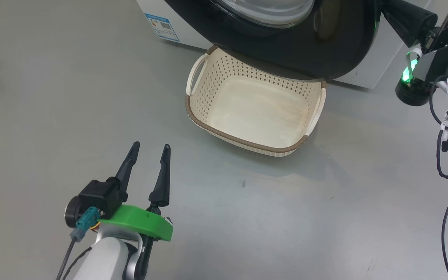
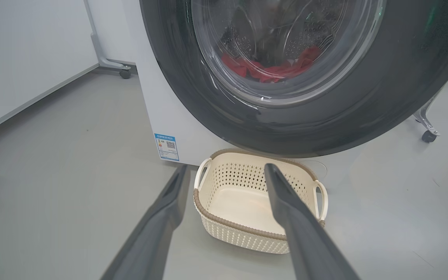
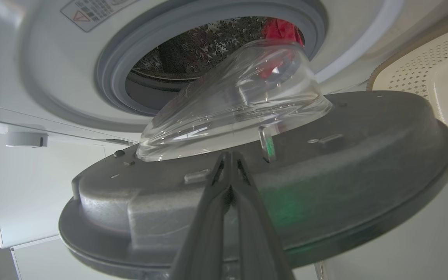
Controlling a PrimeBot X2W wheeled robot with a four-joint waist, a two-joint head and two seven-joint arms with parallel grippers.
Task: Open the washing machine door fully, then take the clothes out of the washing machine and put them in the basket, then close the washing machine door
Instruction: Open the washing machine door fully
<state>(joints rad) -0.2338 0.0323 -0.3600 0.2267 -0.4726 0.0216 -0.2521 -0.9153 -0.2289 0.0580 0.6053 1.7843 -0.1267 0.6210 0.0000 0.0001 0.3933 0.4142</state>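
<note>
The washer [image 2: 158, 97] stands on a grey floor with its door [image 1: 286, 50] swung partly open. The door hangs over the far rim of the basket [image 1: 243, 140], which sits just in front of the machine and is empty. The clothes [image 2: 270, 72] lie in the drum [image 3: 193, 42], a red heap seen through the door's glass bowl [image 3: 239, 97].

The left gripper [image 1: 151, 146] hovers low over the floor, near the basket but apart from it. Its fingers [image 1: 163, 175] are spread wide and hold nothing. The right gripper [image 3: 230, 155] is up at the door. Its fingers are pressed together, tips against the door's grey inner face just beside the glass bowl.

What could go wrong, as a judgement:
- **Losing the door:** the pressed-together tips can only push, not hook. They may slide along the smooth inner face or onto the glass and lose the door before it is fully open.
- **Knocking the basket:** the door passes above the basket, and it is not possible to tell whether it clears the rim. A knock would shove the basket away from the drum's mouth.
- **Crowded reach:** a half-open door would crowd the reach for the clothes.

Count: one washer, one door, one basket, one blue label [image 1: 162, 26], two grippers. The red clothes form one heap, and the number of pieces cannot be told.
</note>
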